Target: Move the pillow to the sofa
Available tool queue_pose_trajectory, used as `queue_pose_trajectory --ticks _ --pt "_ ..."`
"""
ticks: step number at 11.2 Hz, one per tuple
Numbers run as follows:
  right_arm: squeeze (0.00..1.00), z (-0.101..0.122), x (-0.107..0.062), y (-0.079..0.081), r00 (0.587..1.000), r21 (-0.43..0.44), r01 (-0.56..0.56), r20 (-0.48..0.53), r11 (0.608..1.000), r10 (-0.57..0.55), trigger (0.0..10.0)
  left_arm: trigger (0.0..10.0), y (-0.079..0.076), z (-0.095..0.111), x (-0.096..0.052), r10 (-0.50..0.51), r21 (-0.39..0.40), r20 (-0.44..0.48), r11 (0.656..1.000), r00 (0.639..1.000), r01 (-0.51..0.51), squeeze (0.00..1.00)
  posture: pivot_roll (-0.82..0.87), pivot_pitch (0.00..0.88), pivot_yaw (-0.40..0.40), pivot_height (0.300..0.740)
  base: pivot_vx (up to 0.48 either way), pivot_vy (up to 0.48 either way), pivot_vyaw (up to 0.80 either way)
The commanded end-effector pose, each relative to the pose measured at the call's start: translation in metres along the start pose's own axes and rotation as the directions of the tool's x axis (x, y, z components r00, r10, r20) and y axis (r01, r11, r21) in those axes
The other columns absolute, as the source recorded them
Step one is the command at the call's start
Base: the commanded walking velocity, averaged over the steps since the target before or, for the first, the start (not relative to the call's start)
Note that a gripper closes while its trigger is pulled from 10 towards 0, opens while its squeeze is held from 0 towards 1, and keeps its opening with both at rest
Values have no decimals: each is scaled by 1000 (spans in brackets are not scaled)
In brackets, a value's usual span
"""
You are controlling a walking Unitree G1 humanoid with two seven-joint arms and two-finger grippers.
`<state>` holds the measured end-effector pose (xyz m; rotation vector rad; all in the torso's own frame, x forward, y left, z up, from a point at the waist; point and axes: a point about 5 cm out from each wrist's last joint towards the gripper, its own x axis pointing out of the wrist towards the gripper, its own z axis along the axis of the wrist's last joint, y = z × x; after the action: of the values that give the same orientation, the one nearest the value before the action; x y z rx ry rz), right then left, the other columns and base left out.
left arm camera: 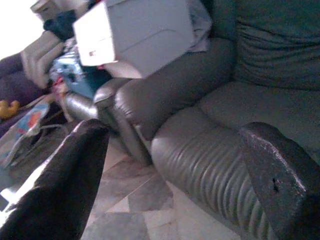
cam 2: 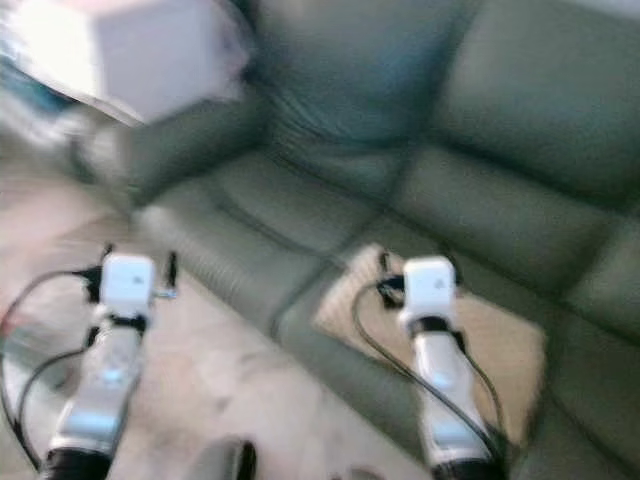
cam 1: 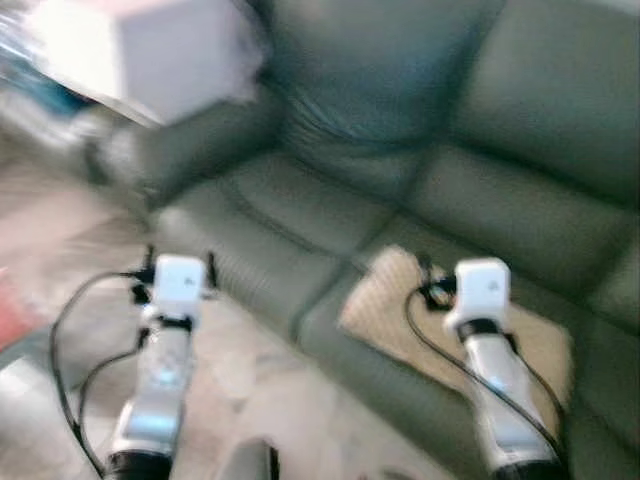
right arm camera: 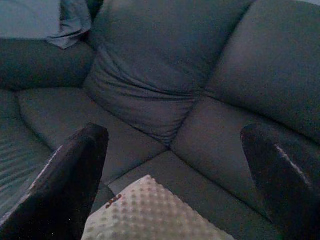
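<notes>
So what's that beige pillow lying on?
The beige pillow lies on the seat cushion of the dark green sofa, near its front edge. The right gripper, fingers open, hovers well above it; its arm covers part of the pillow.

Open seat surface is seen on the sofa left of and beyond the pillow, which occupies the near right seat edge. The far side is closed off by the back cushions. The left armrest is loaded with a white box. Bare floor lies near, left of the sofa front; clutter stands far left.
</notes>
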<state>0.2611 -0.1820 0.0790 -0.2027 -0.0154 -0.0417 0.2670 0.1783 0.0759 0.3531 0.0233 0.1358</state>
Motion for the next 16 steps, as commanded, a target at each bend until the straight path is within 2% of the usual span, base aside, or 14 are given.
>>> queue_pose_trajectory --ticks 1,2,4,7,9,12,15,16 --pt "0 -2 -2 0 1000 16 11 -2 1000 -11 10000 10000 2 -2 -2 6 38 4 999 1000 -6 0 -13 59 -33 740 0 0 800" --pt "0 -6 -11 -3 1000 13 7 -18 1000 -7 10000 10000 0 -9 -13 11 56 -31 998 999 -9 0 -27 90 -23 740 0 0 800" --pt "0 -9 -13 -5 1000 16 6 -28 1000 -5 10000 10000 -4 -14 -23 12 45 -63 999 998 -10 0 -18 112 -23 740 0 0 800" --pt "0 -2 -3 3 999 43 -39 -8 998 39 10000 10000 6 -14 -21 69 41 -73 997 995 -67 0 8 119 -43 740 0 0 800" --pt "0 -1 -2 3 999 42 -47 -6 998 48 10000 10000 5 -15 -26 54 54 -66 997 996 -50 0 6 127 -53 740 0 0 800" --pt "0 -1 -2 1 999 35 -53 -9 998 54 10000 10000 2 -12 -25 49 45 -65 998 997 -46 0 0 125 -54 740 0 0 800" --pt "0 1 1 5 999 61 -41 9 997 41 10000 10000 4 -11 -19 32 48 -58 998 998 -29 0 -5 104 -18 740 0 0 798" --pt "0 4 4 3 1000 87 -14 28 996 12 10000 10000 2 -9 -15 24 53 -51 998 998 -22 0 -6 102 -9 740 0 0 0"
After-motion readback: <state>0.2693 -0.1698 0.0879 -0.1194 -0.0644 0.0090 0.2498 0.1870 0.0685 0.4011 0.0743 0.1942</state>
